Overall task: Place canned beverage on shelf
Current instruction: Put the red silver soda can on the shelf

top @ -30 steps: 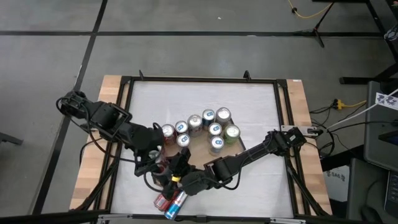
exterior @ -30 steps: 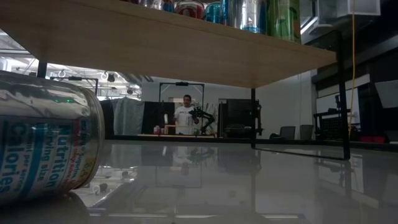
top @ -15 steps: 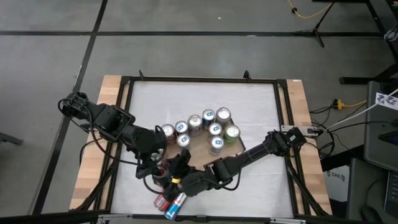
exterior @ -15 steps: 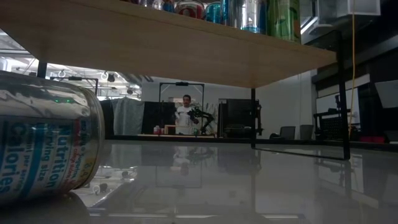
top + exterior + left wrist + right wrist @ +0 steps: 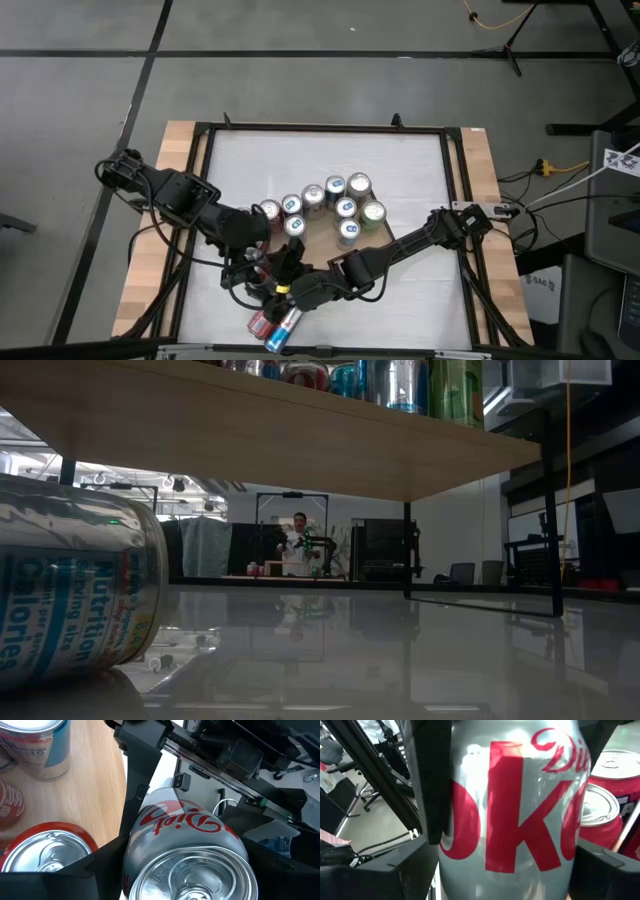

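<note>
A silver Diet Coke can (image 5: 185,835) hangs tilted just off the near edge of the wooden shelf (image 5: 95,785), between my two grippers. My left gripper (image 5: 252,268) is shut on it. My right gripper (image 5: 281,272) reaches in from the right; its fingers stand on either side of the can's body (image 5: 510,810), spread a little wider than the can. Several cans (image 5: 325,205) stand upright on the shelf (image 5: 322,238). Two more cans (image 5: 274,323) lie on their sides on the white table near its front edge. My left gripper pinches the silver can's wall just below its top rim (image 5: 131,870) between its two fingers, one on each side. The fingers (image 5: 95,862) slant down from the table's left. The can is lifted clear and tilted, its top toward the left wrist. Whether my right gripper's fingers (image 5: 405,865) touch the can I cannot tell.
A red can (image 5: 45,850) and a blue-and-white can (image 5: 35,745) stand on the shelf close beside the held can. In the low view one lying can (image 5: 70,600) fills the left, under the shelf board (image 5: 250,430). A person stands far behind the table.
</note>
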### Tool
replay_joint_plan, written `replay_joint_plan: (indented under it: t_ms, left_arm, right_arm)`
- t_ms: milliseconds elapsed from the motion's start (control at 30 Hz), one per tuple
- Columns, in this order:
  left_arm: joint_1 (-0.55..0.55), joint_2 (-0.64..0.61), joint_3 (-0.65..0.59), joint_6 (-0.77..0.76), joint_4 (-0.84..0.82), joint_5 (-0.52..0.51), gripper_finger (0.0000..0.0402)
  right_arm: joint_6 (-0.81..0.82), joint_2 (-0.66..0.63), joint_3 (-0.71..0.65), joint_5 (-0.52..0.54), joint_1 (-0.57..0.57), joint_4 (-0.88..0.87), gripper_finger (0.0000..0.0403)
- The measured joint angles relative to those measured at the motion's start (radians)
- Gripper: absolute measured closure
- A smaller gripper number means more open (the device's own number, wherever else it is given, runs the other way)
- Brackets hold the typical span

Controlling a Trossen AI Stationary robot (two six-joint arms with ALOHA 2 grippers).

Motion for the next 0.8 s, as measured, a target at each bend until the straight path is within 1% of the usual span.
replay_joint_plan:
  t_ms: [233, 367, 533, 733, 800]
  left_arm:
    - [0.000, 0.001, -0.001, 0.009, 0.007, 0.005, 0.0116]
    - [0.000, 0.001, -0.001, 0.025, 0.016, 0.015, 0.0116]
    - [0.005, 0.001, -0.001, 0.032, 0.030, 0.028, 0.0116]
    - [0.007, 0.000, -0.001, 0.058, 0.054, 0.019, 0.0116]
    - [0.009, 0.000, -0.001, 0.060, 0.064, 0.031, 0.0116]
  right_arm:
    - [0.001, -0.030, 0.000, -0.071, 0.001, -0.096, 0.0052]
    - [0.000, -0.048, 0.000, -0.072, 0.015, -0.170, 0.0052]
    - [0.009, -0.068, 0.000, -0.101, 0.022, -0.264, 0.0052]
    - [0.012, -0.110, 0.000, -0.099, 0.035, -0.370, 0.0052]
    - [0.012, -0.128, 0.000, -0.100, 0.036, -0.400, 0.0052]
